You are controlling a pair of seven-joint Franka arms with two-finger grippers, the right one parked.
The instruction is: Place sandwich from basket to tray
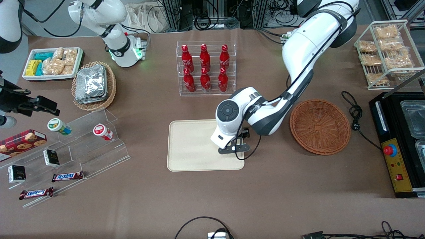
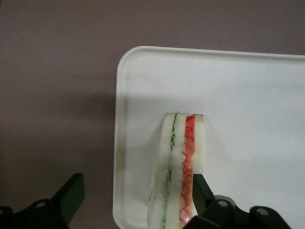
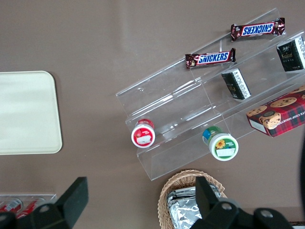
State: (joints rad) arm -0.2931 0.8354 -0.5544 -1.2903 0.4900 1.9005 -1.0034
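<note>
Sandwich: the sandwich (image 2: 180, 167) stands on its edge on the tray (image 2: 248, 95), near one of its corners, with the green filling line and the red one running side by side between pale bread slices.
Gripper: the gripper (image 2: 136, 200) hangs low over the tray with its fingers spread wide. One finger (image 2: 202, 193) is above the red-filling side of the sandwich; the other finger (image 2: 71, 193) is well apart from it, out over the brown tablecloth (image 2: 57, 71). Nothing is clamped.
Tray: in the front view the tray (image 1: 189, 146) lies mid-table, and the gripper (image 1: 234, 147) is over the end of it nearest the basket.
Basket: the basket (image 1: 319, 126) sits beside the tray, toward the working arm's end of the table, with only bare wicker showing inside.
Only in the wrist view: the sandwich itself; from the front the arm's wrist covers it.
Only in the front view: the basket, and the whole of a clear rack of red bottles (image 1: 206, 68) farther from the camera than the tray.
</note>
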